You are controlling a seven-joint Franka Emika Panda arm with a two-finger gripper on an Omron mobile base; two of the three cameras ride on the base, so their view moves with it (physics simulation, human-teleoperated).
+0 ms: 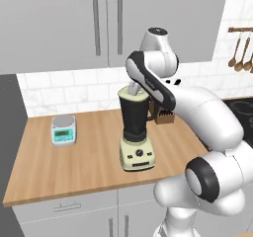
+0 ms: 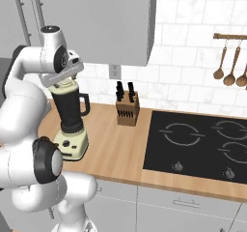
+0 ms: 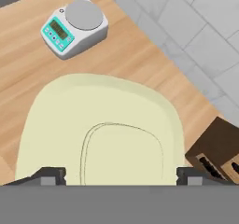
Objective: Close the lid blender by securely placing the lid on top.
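Note:
The blender is a dark tapered jar on a cream base and stands near the counter's front edge. The pale cream lid sits on the jar's top and looks level. My gripper hangs straight above it, pointing down. It is open. Its fingertips stand wide apart on either side of the lid's raised knob, with a small gap on each side. The hand covers the knob in the left base view and only part of it in the right one.
A grey-and-teal kitchen scale sits on the wooden counter left of the blender. A knife block stands behind it on the right. A black hob, hanging wooden spoons and upper cabinets lie beyond.

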